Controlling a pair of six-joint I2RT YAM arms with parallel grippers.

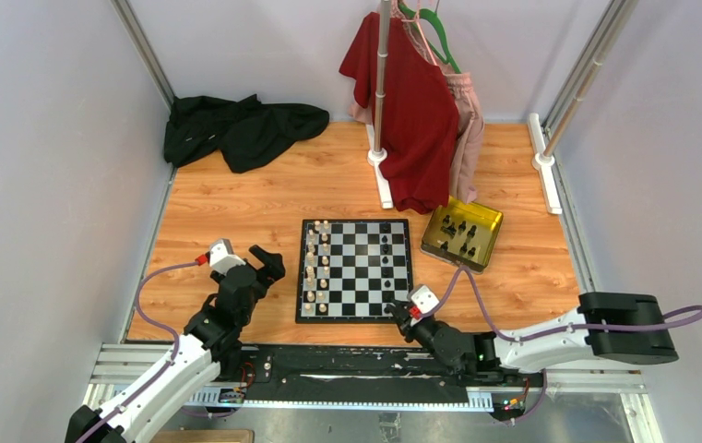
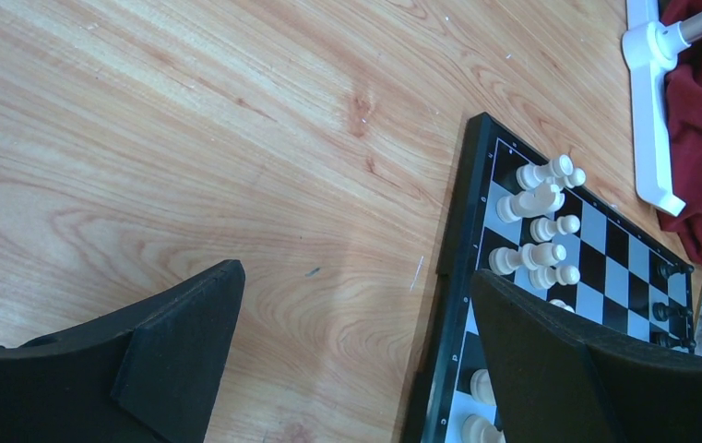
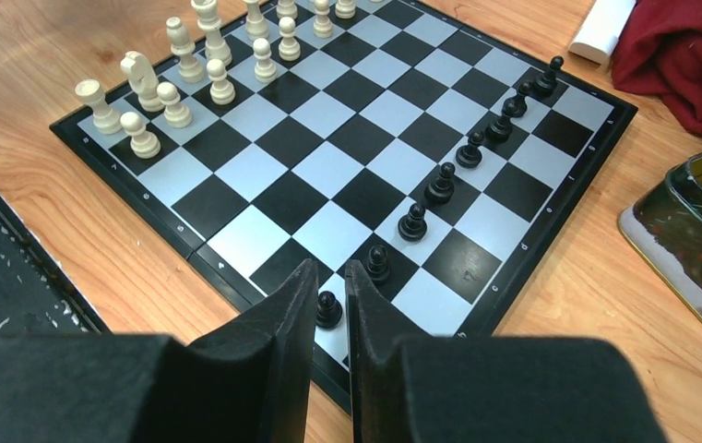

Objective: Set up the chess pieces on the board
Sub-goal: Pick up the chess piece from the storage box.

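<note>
From above, the board [image 1: 354, 269] lies in the middle, with a gold tray [image 1: 490, 220] of black pieces [image 1: 460, 235] by its far right corner.

Left wrist: the left gripper [image 2: 356, 277] is wide apart beside the board. One finger [image 2: 559, 369] hides some squares.

Right wrist: the right gripper [image 3: 330, 268] is nearly together around a black pawn [image 3: 328, 309] on the board's edge. It is hard to tell if it squeezes the pawn.

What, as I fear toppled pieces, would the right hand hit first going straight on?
The black pawn standing between the right hand fingers; beyond it probably the chessboard itself, though depth is unclear.
</note>
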